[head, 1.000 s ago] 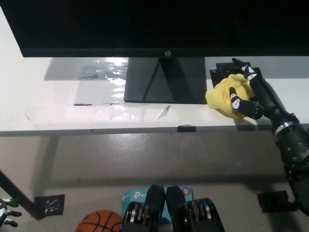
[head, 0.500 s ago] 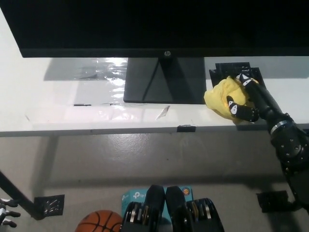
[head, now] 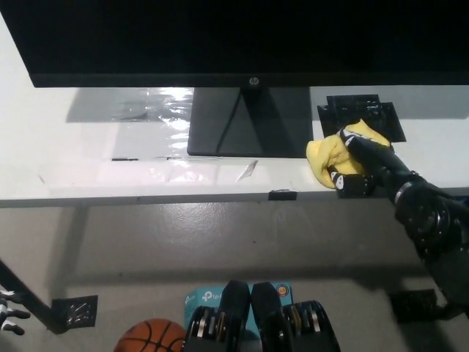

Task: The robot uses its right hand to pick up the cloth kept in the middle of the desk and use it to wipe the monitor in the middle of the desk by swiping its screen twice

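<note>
White desk runs across the frame, w/ glare on a shiny film patch at its upper left & tape strips along the front edge. Small black clip on that edge. Below: grey concrete floor, dim. Black desk leg w/ foot plate at lower left; orange basketball nearby; teal box at bottom centre.

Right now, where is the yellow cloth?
In the head view, the yellow cloth is on the white desk, right of the monitor stand, with the black right hand closed on it.
</note>
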### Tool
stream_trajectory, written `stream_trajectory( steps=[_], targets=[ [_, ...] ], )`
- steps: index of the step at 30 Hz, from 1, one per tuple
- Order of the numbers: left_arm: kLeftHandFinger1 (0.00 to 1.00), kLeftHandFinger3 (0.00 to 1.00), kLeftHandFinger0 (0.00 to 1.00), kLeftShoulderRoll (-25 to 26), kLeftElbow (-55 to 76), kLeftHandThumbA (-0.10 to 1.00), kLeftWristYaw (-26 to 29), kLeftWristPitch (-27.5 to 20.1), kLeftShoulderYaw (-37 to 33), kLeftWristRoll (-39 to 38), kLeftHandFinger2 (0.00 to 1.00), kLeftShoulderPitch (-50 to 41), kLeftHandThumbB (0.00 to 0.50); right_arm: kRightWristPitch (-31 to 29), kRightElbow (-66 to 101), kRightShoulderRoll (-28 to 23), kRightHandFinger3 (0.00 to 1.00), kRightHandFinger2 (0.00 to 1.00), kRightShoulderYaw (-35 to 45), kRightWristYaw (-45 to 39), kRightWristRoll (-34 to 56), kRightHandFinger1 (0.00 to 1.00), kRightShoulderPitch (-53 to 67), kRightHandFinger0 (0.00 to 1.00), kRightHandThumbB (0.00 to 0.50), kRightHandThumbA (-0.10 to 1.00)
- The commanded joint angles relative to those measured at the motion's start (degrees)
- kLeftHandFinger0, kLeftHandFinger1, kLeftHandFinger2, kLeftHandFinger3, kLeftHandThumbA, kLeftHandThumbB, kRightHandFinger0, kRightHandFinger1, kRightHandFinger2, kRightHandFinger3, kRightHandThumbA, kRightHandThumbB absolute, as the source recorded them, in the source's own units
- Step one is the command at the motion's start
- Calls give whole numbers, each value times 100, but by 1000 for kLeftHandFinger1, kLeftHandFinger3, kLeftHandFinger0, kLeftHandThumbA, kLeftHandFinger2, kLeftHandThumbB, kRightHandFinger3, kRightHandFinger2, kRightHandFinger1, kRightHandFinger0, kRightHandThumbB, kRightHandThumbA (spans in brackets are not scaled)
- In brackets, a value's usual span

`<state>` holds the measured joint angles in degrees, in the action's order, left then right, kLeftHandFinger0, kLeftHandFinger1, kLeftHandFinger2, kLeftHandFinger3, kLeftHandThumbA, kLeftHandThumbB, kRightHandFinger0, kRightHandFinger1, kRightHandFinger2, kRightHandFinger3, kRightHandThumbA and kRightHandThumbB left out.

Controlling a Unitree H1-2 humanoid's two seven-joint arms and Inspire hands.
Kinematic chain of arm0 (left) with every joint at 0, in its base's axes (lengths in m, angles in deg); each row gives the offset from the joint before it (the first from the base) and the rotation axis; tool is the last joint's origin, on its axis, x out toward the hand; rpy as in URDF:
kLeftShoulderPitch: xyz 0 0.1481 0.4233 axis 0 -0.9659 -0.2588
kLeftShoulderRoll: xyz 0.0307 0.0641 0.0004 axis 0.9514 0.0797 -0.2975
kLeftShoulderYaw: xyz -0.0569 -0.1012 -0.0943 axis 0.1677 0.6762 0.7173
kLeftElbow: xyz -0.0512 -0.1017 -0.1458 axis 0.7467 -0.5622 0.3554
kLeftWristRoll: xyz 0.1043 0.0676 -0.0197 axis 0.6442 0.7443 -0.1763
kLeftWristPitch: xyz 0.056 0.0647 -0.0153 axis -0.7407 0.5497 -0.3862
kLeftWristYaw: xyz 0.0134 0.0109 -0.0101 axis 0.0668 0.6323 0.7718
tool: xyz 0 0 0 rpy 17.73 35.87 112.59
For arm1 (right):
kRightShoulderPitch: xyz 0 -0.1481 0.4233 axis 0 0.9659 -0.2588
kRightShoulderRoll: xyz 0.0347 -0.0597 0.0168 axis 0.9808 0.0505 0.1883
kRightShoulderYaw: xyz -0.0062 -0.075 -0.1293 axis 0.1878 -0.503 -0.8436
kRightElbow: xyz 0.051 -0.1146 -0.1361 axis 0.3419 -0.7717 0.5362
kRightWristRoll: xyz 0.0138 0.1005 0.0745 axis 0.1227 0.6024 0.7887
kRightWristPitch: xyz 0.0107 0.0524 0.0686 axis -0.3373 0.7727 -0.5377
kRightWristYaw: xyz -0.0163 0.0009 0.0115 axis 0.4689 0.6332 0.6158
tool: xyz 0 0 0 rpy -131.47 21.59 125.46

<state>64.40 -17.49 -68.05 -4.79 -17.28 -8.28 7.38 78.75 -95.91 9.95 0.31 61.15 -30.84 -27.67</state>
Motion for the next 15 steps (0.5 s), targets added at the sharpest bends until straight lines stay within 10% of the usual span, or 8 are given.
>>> stream_trajectory(
  steps=[1, 2, 3, 5, 7, 9, 11, 15],
  targets=[
    [484, 780, 411, 208, 185, 483, -68, -7, 113, -61, 628, 13, 63, 608, 148, -273, 1000, 1000, -282, -673, -437, 1000, -364, 701, 204, 505],
    [483, 781, 409, 199, 185, 484, -67, -21, 120, -67, 624, 0, 62, 622, 151, -287, 1000, 1000, -321, -694, -449, 1000, -382, 683, 189, 477],
    [483, 783, 417, 191, 166, 501, -88, -60, 128, -98, 616, -6, 79, 310, 66, -330, 1000, 932, -362, -495, -503, 778, -375, 549, 72, 177],
    [481, 779, 421, 162, 198, 519, -80, -53, 135, -107, 608, -37, 93, 234, 97, -371, 958, 523, -539, -24, -949, 448, -323, 274, 1, -99],
    [491, 798, 429, 170, 188, 538, -83, -85, 125, -78, 632, -50, 93, 186, 88, -339, 653, 347, -556, 273, -1093, 293, -302, 131, 0, -100],
    [497, 834, 437, 153, 172, 518, -84, -101, 138, -98, 643, -77, 75, -98, 123, -270, 526, 62, -452, 1075, -1255, 12, -168, 0, 185, -100],
    [493, 835, 431, 134, 171, 509, -82, -115, 152, -117, 629, -106, 71, -377, 60, -186, 564, 56, -373, 1838, -1395, 42, -69, 0, 160, -100],
    [484, 811, 428, 120, 168, 512, -112, -131, 144, -143, 619, -134, 92, -863, -35, -114, 478, 343, -297, 2405, -1357, 269, -5, 6, 83, -100]
  ],
)
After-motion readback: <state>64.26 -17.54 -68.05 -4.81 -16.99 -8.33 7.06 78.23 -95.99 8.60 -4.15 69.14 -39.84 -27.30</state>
